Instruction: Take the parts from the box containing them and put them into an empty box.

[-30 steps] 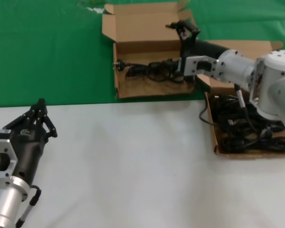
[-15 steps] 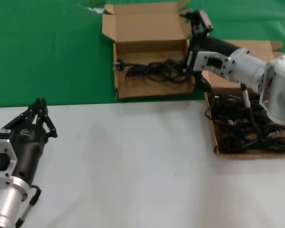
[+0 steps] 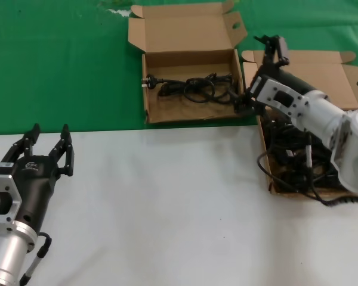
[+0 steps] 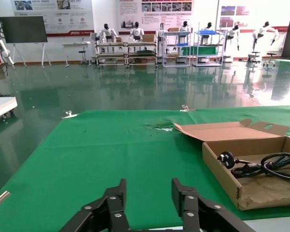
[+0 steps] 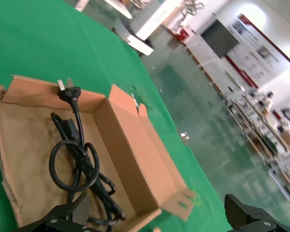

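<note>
all three views: a black coiled power cable (image 5: 75,154) is shown inside the shallow brown cardboard box (image 5: 130,159).
head view only: the cable-filled brown box (image 3: 274,179) is seen.
right tool (image 3: 273,49): spread open, empty.
left tool (image 3: 48,143): open, parked over the white tabletop (image 3: 167,202).

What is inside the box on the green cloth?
One black power cable, coiled, with its plug at one end, lies inside the box. Nothing else shows on its floor.

Both mailer boxes, the far one (image 3: 191,71) and the one at the table's right edge (image 3: 322,77), are matt brown corrugated cardboard with rough cut edges. The coiled cords (image 3: 194,88) show smooth, slightly glossy black plastic sheathing. Table (image 3: 179,208): smooth matt white surface; beyond it, matt green cloth (image 3: 59,65). Left gripper (image 3: 45,149): matt black fingers on a brushed metal wrist.
</note>
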{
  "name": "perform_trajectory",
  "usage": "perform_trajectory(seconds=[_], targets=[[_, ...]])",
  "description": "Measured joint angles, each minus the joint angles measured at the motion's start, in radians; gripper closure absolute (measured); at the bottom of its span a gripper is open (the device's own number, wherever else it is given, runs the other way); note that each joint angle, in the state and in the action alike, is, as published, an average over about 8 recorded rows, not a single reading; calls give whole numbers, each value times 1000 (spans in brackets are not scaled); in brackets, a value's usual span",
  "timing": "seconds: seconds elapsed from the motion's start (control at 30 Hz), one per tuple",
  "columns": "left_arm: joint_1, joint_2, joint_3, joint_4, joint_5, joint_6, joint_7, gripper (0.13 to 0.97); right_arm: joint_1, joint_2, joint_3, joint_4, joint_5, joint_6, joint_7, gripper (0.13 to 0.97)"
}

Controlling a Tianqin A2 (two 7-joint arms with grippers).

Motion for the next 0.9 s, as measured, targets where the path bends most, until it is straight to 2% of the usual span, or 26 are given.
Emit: perform_trajectory(seconds=[0.03,0.3,0.33,0.6,0.63,0.9], targets=[[0,0,0,0,0,0,0,821,-16,2,2,17,2,8,17,136],[0,0,0,0,0,0,0,653,-139,22,21,155,16,71,152,129],[0,0,0,0,0,0,0,653,-155,25,23,172,18,79,169,129],[0,0,0,0,0,0,0,436,-279,44,41,309,32,142,304,129],[0,0,0,0,0,0,0,436,-294,47,44,327,33,149,321,129],[0,0,0,0,0,0,0,268,-419,66,62,466,48,213,458,129]])
